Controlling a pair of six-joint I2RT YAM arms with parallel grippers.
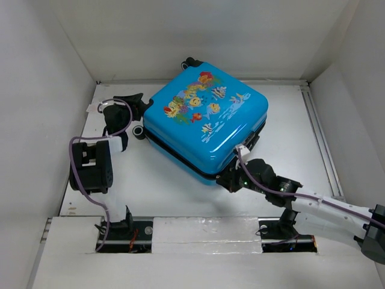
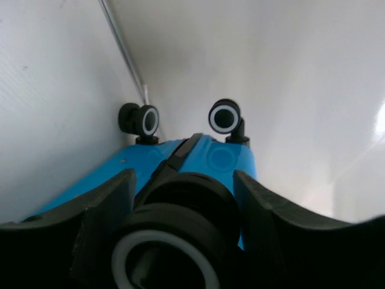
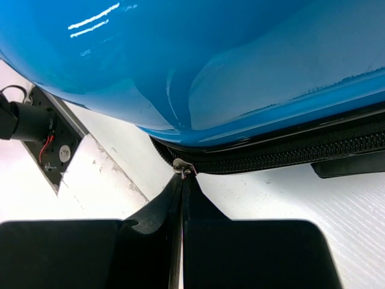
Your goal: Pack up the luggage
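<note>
Where the overhead camera looks down, the luggage [image 1: 207, 123] is seen lying closed and flat on the table [image 1: 301, 120], toward its far middle, print side up and turned at an angle. The left gripper [image 1: 137, 123] is placed against the luggage's left side, at its wheeled end; the right gripper [image 1: 231, 179] is set at its near corner.

From the left wrist, a caster wheel [image 2: 174, 241] is framed between the spread fingers [image 2: 102, 211]. It seems to be clamped on both sides, though contact is blurred at this range. Two farther wheels [image 2: 224, 117] are shown beyond, at the luggage's end.

From the right wrist, the fingers are seen pressed together, and the zipper pull [image 3: 182, 168] is pinched at their tips, just under the luggage's edge, on the black zipper [image 3: 301, 150].
</note>
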